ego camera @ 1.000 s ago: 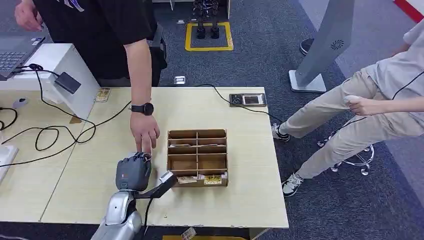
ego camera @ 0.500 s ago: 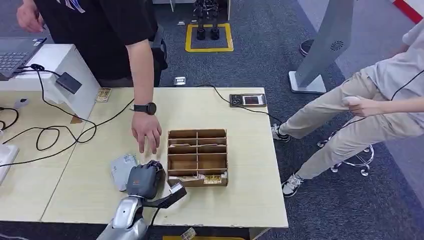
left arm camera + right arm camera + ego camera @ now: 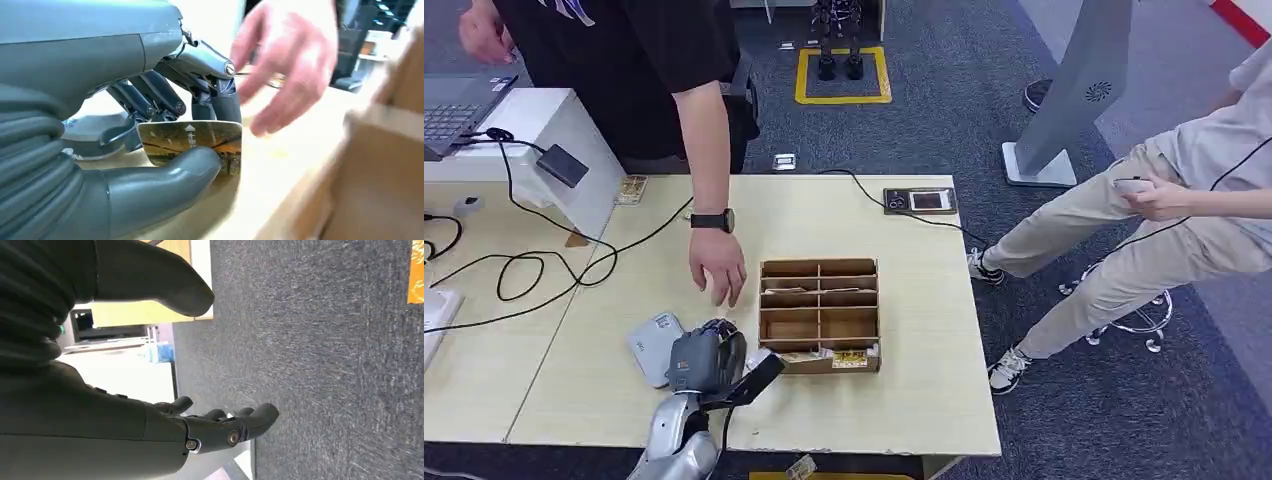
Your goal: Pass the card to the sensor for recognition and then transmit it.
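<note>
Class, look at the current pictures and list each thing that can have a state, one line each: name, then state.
Left robot hand: pinching the card between thumb and fingers.
Printed yellow-brown card: held upright over the table.
Right robot hand: empty, fingers apart, above grey carpet.
Grey rounded sensor pad: flat on the table, beside the left robot hand.
Brown cardboard compartment box: open-topped, cards in its near row.
Person's hand with black watch: hovering over the table, empty.

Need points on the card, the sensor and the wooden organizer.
card (image 3: 192, 142), left wrist view, its printed face above the thumb.
sensor (image 3: 652, 346), head view, its grey top, beside the left hand (image 3: 702, 360).
organizer (image 3: 819, 266), head view, its far wall.
</note>
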